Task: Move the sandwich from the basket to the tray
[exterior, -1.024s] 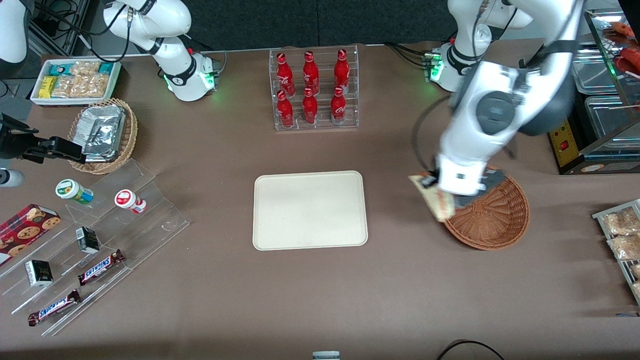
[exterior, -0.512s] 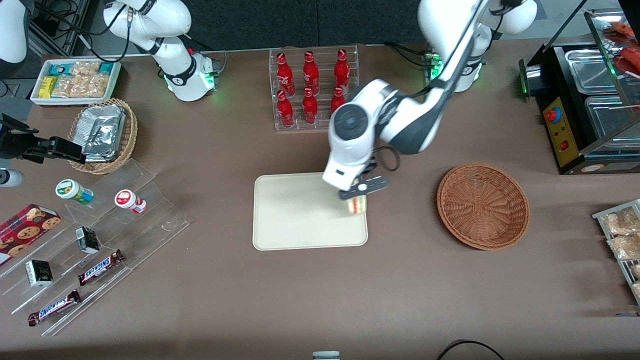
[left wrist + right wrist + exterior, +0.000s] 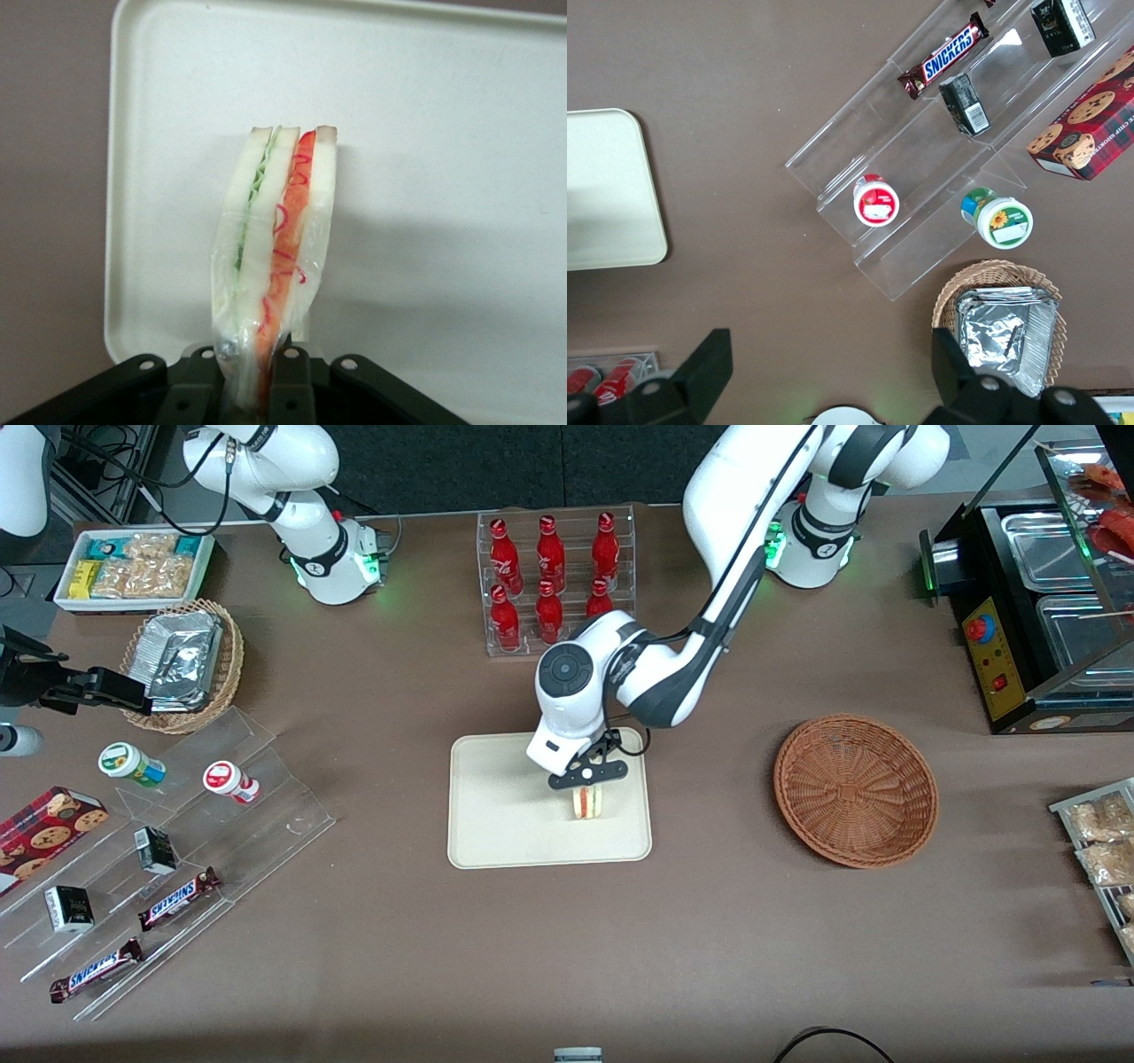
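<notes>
Sandwich [image 3: 276, 257], a soft film-wrapped white-bread wedge, light and crushable; claw [image 3: 257, 376] pinches its end above cream rectangular tray [image 3: 443, 133].

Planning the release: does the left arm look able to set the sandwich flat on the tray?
Probably yes: the gripper holds the sandwich over bare tray, with nothing beneath it.

tool [image 3: 257, 385] clamps sandwich [image 3: 275, 248] | upright, edge-on | over tray [image 3: 425, 133]
</notes>
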Action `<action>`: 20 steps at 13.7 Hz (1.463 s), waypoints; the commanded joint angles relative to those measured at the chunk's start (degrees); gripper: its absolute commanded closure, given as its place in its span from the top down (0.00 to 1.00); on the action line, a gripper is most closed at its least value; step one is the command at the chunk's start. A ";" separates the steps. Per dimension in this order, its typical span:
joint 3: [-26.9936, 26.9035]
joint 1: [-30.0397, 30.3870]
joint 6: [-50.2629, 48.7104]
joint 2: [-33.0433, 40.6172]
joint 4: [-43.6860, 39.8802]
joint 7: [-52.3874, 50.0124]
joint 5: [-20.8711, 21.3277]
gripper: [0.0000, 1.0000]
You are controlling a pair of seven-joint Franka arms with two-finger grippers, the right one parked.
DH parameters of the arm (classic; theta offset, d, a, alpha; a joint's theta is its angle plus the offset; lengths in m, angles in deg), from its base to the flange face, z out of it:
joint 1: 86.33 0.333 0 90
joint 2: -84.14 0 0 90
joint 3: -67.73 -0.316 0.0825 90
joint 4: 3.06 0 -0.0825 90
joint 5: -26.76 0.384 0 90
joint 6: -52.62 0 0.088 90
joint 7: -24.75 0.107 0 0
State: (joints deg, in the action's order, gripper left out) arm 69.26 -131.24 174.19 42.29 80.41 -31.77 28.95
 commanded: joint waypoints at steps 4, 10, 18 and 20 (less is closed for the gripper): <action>-0.83 -0.89 3.23 -2.89 -2.00 1.86 0.89 0.49; -1.18 0.86 -8.07 5.52 -4.10 1.16 0.28 0.99; -1.09 15.70 -33.13 26.97 -4.02 5.88 -0.25 0.99; -1.18 19.48 -38.57 30.75 -3.76 10.19 -0.08 0.99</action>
State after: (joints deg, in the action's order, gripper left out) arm 67.42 -114.61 138.81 68.88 74.15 -24.53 29.13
